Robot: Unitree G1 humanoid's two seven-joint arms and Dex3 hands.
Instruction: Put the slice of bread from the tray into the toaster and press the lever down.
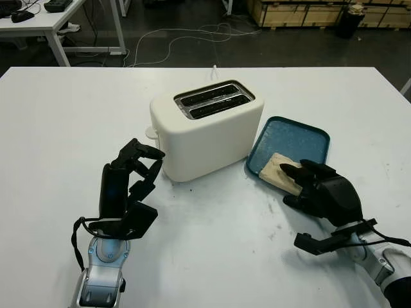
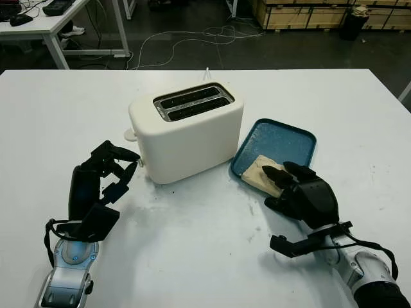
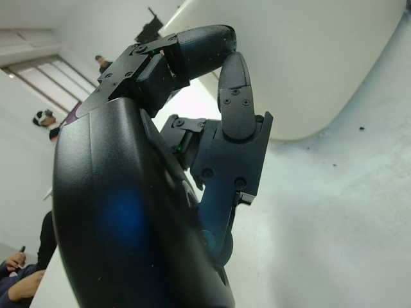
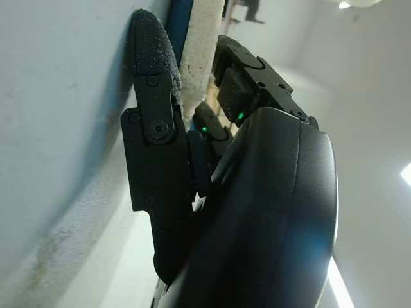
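Gripping stage: bread not lifted yet; insertion and lever press remain.
Table [image 1: 58, 122]: white, carries everything.
Toaster [image 1: 205, 131]: centre, both slots empty; lever knob [image 1: 150, 132] at its 9 o'clock end, up.
Tray [image 1: 298, 136]: teal, at toaster's 3 o'clock.
Left hand [image 1: 138, 170]: fingers curled, holding nothing, at toaster's 8 o'clock.
Right hand [image 1: 314, 186]: fingers closed around the bread.
Bread slice [image 1: 277, 171]: on tray's near edge.
Obstructions: none seen between tray and slots.

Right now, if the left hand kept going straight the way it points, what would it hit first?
Most likely the toaster: the left hand points at its near end, fingers curled and empty, close by. Depth is hard to judge.
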